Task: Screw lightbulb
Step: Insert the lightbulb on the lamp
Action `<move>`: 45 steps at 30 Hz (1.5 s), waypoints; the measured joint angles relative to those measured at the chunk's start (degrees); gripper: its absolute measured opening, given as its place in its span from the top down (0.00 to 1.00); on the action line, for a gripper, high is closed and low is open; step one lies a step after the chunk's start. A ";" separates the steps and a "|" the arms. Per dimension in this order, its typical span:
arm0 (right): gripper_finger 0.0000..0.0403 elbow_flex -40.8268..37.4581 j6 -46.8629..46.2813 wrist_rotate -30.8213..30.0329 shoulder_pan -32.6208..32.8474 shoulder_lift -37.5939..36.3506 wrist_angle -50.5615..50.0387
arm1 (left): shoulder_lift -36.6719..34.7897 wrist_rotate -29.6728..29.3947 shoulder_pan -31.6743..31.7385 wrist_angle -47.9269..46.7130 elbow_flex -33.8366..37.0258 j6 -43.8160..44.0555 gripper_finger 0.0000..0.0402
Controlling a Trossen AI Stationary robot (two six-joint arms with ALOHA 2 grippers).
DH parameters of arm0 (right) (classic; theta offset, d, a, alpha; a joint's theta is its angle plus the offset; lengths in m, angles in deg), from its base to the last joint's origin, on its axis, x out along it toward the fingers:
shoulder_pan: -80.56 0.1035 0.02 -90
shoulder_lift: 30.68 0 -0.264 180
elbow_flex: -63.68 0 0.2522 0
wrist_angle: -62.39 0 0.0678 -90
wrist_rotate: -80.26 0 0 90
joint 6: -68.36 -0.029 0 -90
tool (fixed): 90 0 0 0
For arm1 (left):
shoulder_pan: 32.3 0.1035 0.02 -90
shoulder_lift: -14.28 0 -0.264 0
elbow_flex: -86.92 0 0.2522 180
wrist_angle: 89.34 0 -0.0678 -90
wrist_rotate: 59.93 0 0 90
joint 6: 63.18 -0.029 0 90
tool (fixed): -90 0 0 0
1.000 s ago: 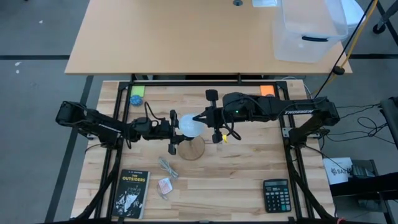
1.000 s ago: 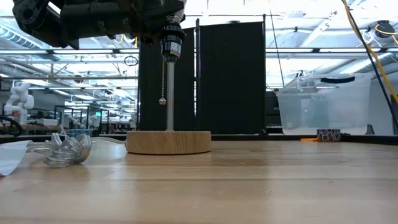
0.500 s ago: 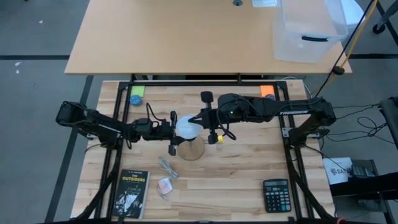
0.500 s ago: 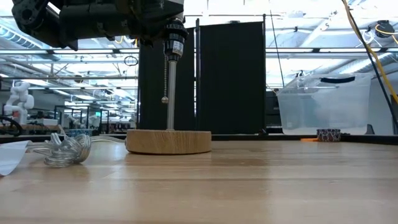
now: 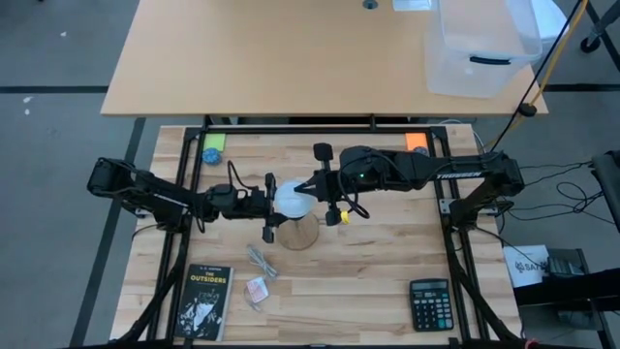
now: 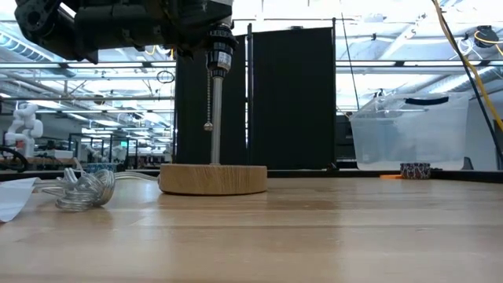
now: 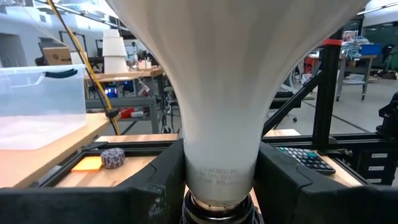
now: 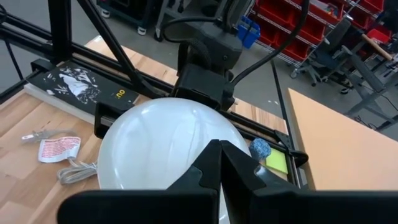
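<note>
1. The lightbulb sits above the wooden lamp stand near mid-table; its pale base meets the black socket at the top of the stand's metal post.
2. Left gripper comes in from the left side of the table. Its two dark fingers are clamped on the narrow neck of the lightbulb, one on each side, just above the socket.
3. Right gripper reaches in from the right side of the table. Its fingers are pressed together with no gap, their tips over the top of the round globe. Contact with the globe: cannot tell for certain.
4. Low view: the stand's round wooden foot lies flat on the table; a bead pull chain hangs beside the post.
5. Other items on the table: a book, a coiled clear cable, a small packet, a calculator.
</note>
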 joint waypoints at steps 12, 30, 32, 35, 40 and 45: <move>1.00 -0.07 0.06 -0.22 0.00 0.11 -0.01 | -0.67 -1.01 -0.03 1.16 -0.42 1.79 0.52; 1.00 -0.13 -0.96 0.13 0.02 0.13 0.26 | -4.36 -1.51 -1.99 -3.48 -0.28 1.49 0.37; 1.00 -0.13 -1.03 0.13 0.02 0.13 0.26 | -4.36 -1.65 -1.99 -3.90 -0.27 1.49 0.37; 1.00 -0.15 -1.26 0.11 0.16 0.13 0.39 | -4.36 -2.74 -1.99 -5.08 -0.26 1.34 0.38; 1.00 -0.17 -1.55 -0.10 0.48 0.17 0.87 | -4.36 -4.79 -1.99 -6.02 -0.22 1.31 0.46; 1.00 -0.17 -2.36 -0.15 0.48 0.17 0.87 | -4.66 -4.76 -2.03 -6.97 -0.20 1.55 0.55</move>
